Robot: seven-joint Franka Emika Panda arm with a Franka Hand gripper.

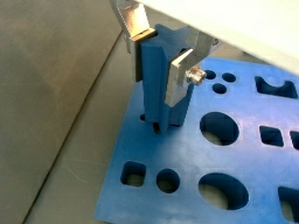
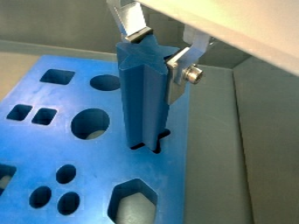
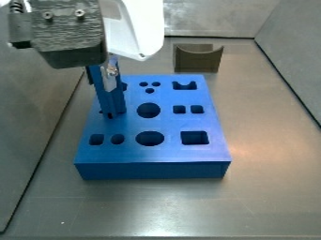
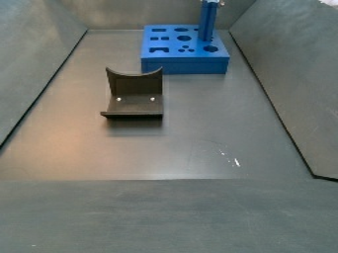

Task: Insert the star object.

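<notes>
In both wrist views, the star peg (image 1: 156,83) (image 2: 142,96) is clamped upright between the pincer (image 1: 162,48) (image 2: 158,48) fingers, its lower end just over a hole in the holed block (image 1: 198,166) (image 2: 70,131). In a side view, the grey curved holder (image 4: 130,94) is seen well apart on the table (image 4: 185,148).

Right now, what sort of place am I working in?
Likely a lab test cell: bare grey floor with walls, a blue block with shaped holes, a grey curved holder, and the gripper holding the star peg upright.

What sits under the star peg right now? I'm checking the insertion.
The blue block. The star peg, held upright by the gripper, is just over a hole there, not yet in it; its lower end is in view.
</notes>
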